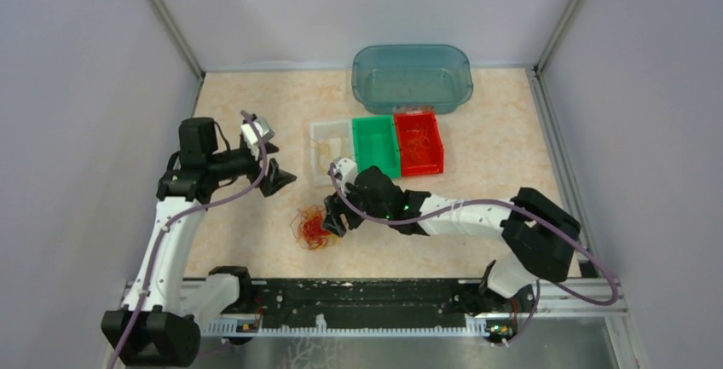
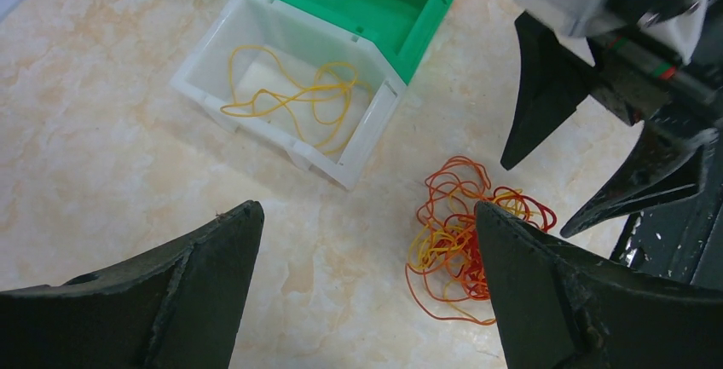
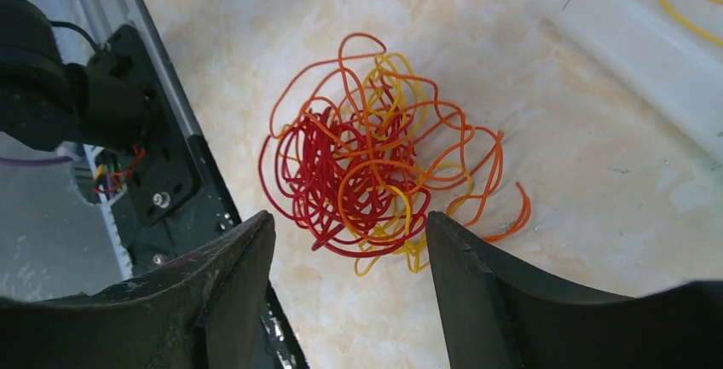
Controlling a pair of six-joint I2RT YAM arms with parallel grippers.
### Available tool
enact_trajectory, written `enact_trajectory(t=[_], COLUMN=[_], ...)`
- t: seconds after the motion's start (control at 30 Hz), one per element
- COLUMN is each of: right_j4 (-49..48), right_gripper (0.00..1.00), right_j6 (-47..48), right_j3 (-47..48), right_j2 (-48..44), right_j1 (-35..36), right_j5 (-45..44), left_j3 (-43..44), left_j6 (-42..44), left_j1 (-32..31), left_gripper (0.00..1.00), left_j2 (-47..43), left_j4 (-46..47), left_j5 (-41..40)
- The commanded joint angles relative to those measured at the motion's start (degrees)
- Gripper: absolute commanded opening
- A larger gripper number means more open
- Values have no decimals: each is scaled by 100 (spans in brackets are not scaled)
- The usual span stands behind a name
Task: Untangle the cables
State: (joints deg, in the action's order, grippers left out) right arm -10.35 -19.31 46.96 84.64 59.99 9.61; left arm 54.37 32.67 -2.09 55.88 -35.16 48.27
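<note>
The cables (image 1: 311, 228) lie as a small tangled clump of red, orange and yellow wires on the marble table, seen close in the right wrist view (image 3: 367, 164) and the left wrist view (image 2: 452, 233). My right gripper (image 1: 332, 216) hovers over the right side of the clump, open, its tips (image 3: 351, 220) above the clump's near edge with nothing between them. My left gripper (image 1: 277, 177) hangs wide open up and left of the clump (image 2: 367, 211), holding nothing. The right gripper (image 2: 541, 198) also shows in the left wrist view.
A white bin (image 2: 375, 122) holds loose yellow wires. Beside it stand a green bin (image 1: 376, 146) and a red bin (image 1: 419, 143) with red wires. A teal tub (image 1: 412, 75) sits at the back. The black base rail (image 3: 170, 173) runs close to the clump.
</note>
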Motion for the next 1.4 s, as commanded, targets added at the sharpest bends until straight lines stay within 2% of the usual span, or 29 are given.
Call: enact_trajectory(t=[0.0, 0.07, 0.1, 0.2, 0.27, 0.33, 0.5, 0.77, 1.1, 1.27, 1.37], right_j4=[-238, -297, -320, -308, -306, -303, -258, -945, -1754, -2486, -2505], right_gripper=[64, 60, 55, 28, 16, 0, 0, 0, 0, 0, 0], right_j6=[-123, -202, -232, -206, -152, -64, 256, 640, 339, -98, -195], right_j3=[370, 369, 371, 422, 445, 481, 625, 645, 992, 1154, 1361], right_j2=[343, 477, 515, 489, 359, 166, -455, -1230, -1183, -1001, -843], right_j1=[150, 171, 171, 171, 171, 171, 171, 170, 163, 166, 168], right_j5=[-143, -95, -94, -116, -166, -193, -44, 643, 640, 807, 998], left_j3=[20, 30, 35, 39, 41, 41, 38, 83, -284, -665, -720], left_j6=[59, 58, 58, 58, 57, 56, 1, 19, -213, -530, -530], left_j1=[24, 25, 25, 26, 32, 29, 30, 28, 25, 29, 27], left_gripper=[100, 100, 100, 100, 100, 100, 100, 100, 100, 98, 94], left_j2=[-137, -131, -127, -132, -141, -147, -269, -673, -1166, -1475, -1482], left_j4=[2, 2, 8, 42, 38, 29, -9, -316, -365, 86, 83], left_j5=[86, 57, 43, 27, 3, 2, 206, 1443, 2165, 2025, 1924])
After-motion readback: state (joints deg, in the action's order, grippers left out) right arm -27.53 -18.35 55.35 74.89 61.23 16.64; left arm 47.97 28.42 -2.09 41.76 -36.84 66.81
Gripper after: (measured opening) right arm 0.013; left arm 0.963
